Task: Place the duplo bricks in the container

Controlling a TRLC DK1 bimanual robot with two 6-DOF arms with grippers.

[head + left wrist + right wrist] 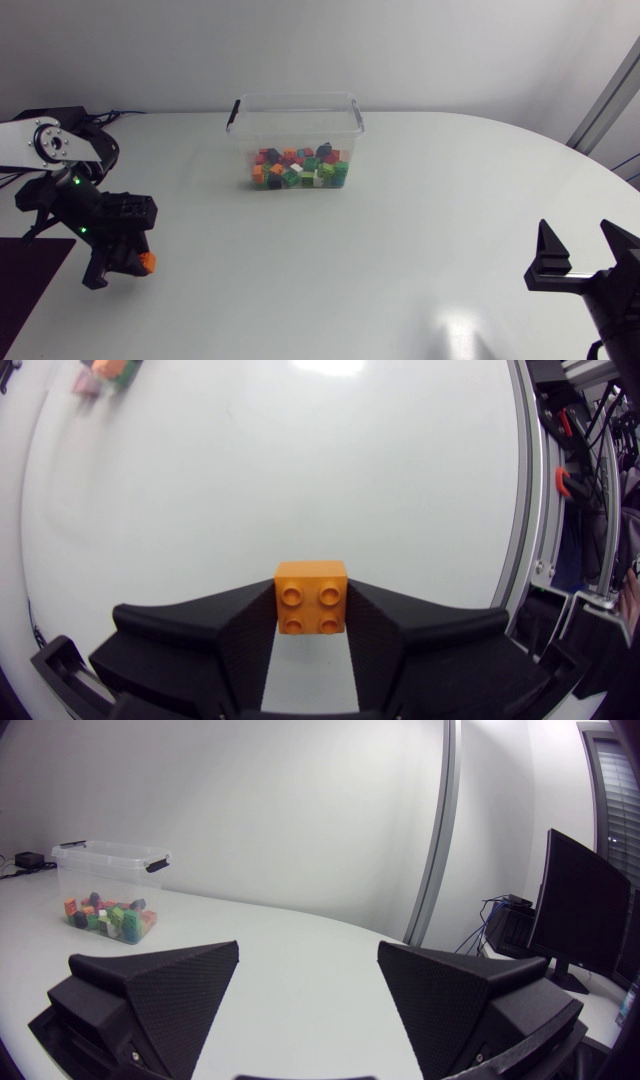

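The left claw (311,624) is clamped on an orange duplo brick (311,596); the right claw (308,982) stands wide apart.

Left end effector (311,622) clamps orange duplo brick (311,596), studs showing.

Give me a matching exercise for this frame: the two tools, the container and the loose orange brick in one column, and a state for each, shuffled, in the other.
Things
1. left tool
2. right tool
3. container
4. orange brick

States
A. open, nothing in it
B. holds a heap of mixed-colour bricks
C. shut on a brick
D. gripped from two sides, far from the container

Pairs: 1-C, 2-A, 3-B, 4-D
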